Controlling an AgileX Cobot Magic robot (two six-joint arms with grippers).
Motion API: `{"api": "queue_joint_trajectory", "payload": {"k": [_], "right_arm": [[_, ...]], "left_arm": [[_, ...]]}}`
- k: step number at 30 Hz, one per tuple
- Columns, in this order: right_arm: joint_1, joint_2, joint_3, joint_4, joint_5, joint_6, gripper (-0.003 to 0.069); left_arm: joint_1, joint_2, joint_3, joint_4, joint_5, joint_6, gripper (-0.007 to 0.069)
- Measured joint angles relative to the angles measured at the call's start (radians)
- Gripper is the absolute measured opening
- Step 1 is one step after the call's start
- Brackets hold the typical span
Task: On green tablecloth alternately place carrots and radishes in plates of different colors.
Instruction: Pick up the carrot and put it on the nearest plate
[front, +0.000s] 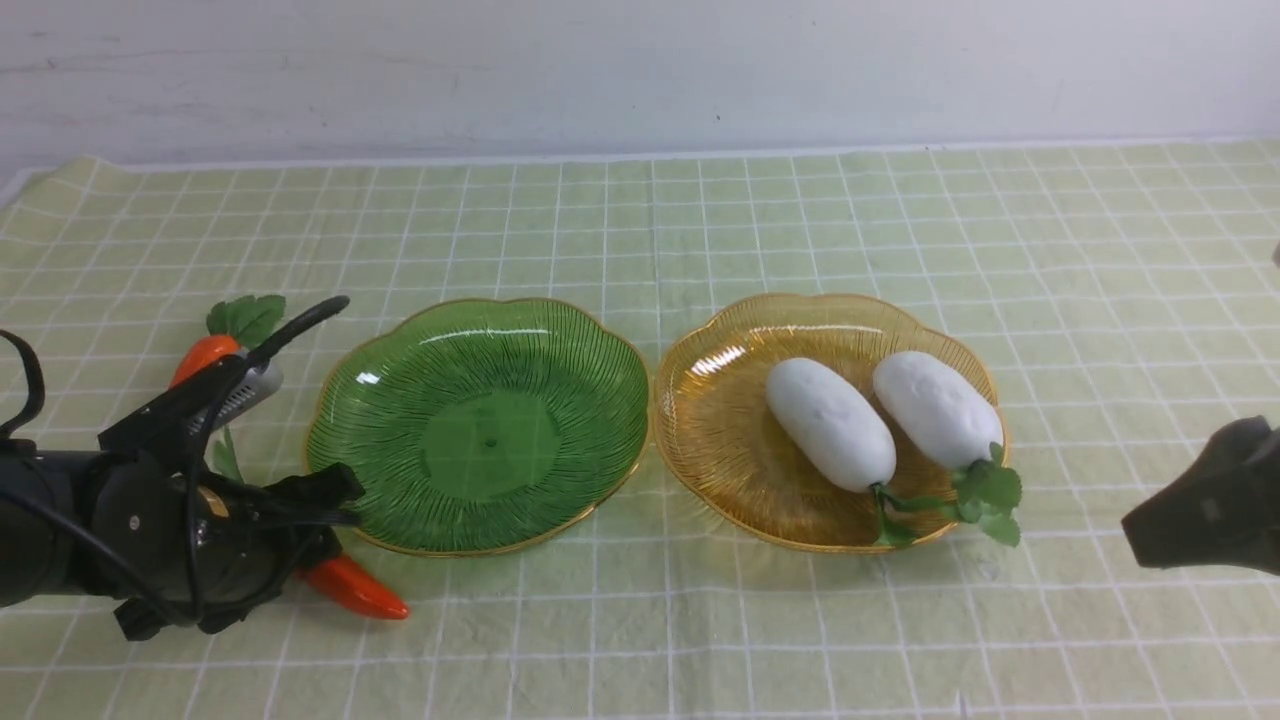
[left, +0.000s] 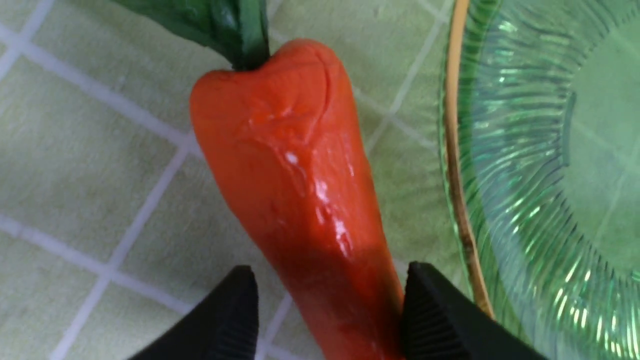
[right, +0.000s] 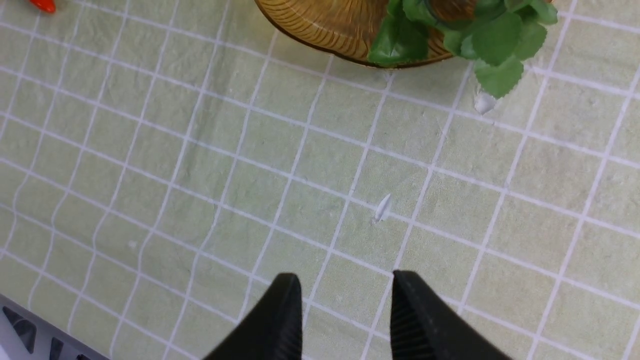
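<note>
The green tablecloth (front: 640, 220) covers the table. The green plate (front: 480, 425) is empty. The amber-yellow plate (front: 720, 420) to its right holds two white radishes (front: 830, 425) (front: 937, 408), with their leaves over the near rim. One carrot (front: 355, 590) lies on the cloth by the green plate's near left rim. My left gripper (front: 325, 525) is low over it. In the left wrist view the jaws (left: 330, 270) straddle this carrot (left: 295, 175): one finger touches it and the other stands apart. A second carrot (front: 205, 355) lies behind the left arm. My right gripper (front: 1135, 525) is open and empty.
The right wrist view shows my open right gripper (right: 345, 280) over bare cloth, the amber plate's rim (right: 330, 25), radish leaves (right: 490, 40) and small white flecks (right: 382, 207). The table's near edge (right: 30, 325) is close. A white wall stands behind the cloth.
</note>
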Motion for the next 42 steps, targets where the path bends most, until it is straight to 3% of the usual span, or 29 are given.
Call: {"api": "queue_joint_trajectory", "payload": {"k": [7,11,17,23,25,28,33,36,42], "right_arm": [[0.000,0.000,0.000,0.000,0.000,0.000,0.0235],[0.000,0.000,0.000,0.001,0.000,0.000,0.0235],[0.000,0.000,0.000,0.001,0.000,0.000,0.0235],[0.000,0.000,0.000,0.001,-0.002,-0.007,0.0235],[0.000,0.000,0.000,0.001,-0.025,-0.012,0.0235],[0.000,0.000,0.000,0.003,-0.063,-0.022,0.0235],[0.000,0.000,0.000,0.004,-0.098,-0.023,0.0235],[0.000,0.000,0.000,0.005,-0.104,-0.023,0.0235],[0.000,0.000,0.000,0.008,-0.110,-0.023,0.0235]], "left_arm": [[0.000,0.014,0.001,0.000,0.034,0.000,0.0317],[0.000,0.009,-0.001,0.023,0.080,0.004,0.0202],[0.000,-0.044,-0.003,0.113,0.204,0.005,0.0202],[0.000,-0.208,-0.114,0.241,0.469,0.026,0.0202],[0.000,-0.266,-0.220,0.265,0.596,0.095,0.0202],[0.000,-0.270,-0.343,0.207,0.654,0.239,0.0202],[-0.001,-0.152,-0.481,-0.107,0.664,0.598,0.0202],[-0.007,-0.077,-0.516,-0.225,0.663,0.747,0.0202],[-0.026,0.076,-0.576,-0.373,0.649,0.895,0.0217]]}}
